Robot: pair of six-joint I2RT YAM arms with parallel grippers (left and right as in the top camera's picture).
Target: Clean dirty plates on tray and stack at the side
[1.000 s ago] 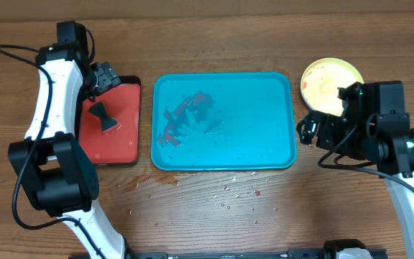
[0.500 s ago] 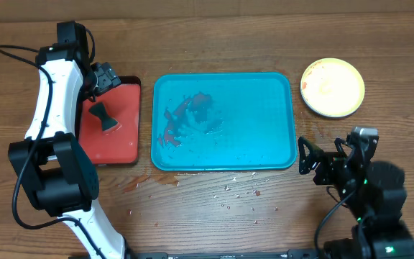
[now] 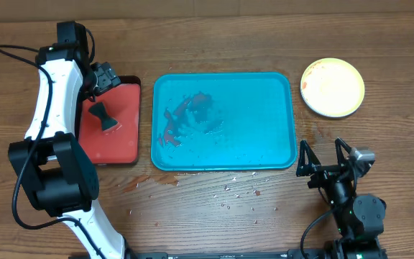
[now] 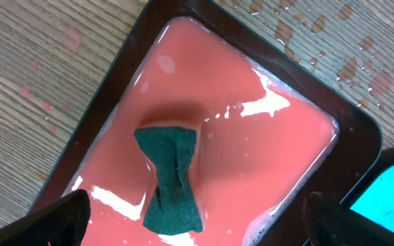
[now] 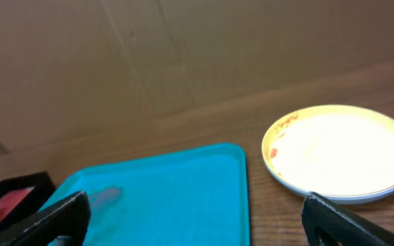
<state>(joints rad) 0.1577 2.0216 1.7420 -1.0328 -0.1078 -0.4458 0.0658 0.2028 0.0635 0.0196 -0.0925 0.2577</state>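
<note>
Wooden table [image 3: 214, 29]: plates [image 3: 332, 87] stacked just right of tray [image 3: 264, 144], as tasked. Sponge [image 3: 105, 119] parked in liquid-filled red tray [image 3: 121, 147], likely for rewetting. Left gripper [image 3: 105, 75], right gripper [image 3: 320, 155] spread wide, empty.

The big tray [image 3: 264, 137] sits in the middle of the bench [image 3: 214, 43]. The small tray [image 3: 124, 147] lies just beside it on the left, with a sponge [image 3: 104, 117] in it. The plates [image 3: 332, 87] sit stacked on the bench, right of the big tray, by its far corner. The right gripper [image 3: 320, 148] is by the big tray's near right corner.
</note>
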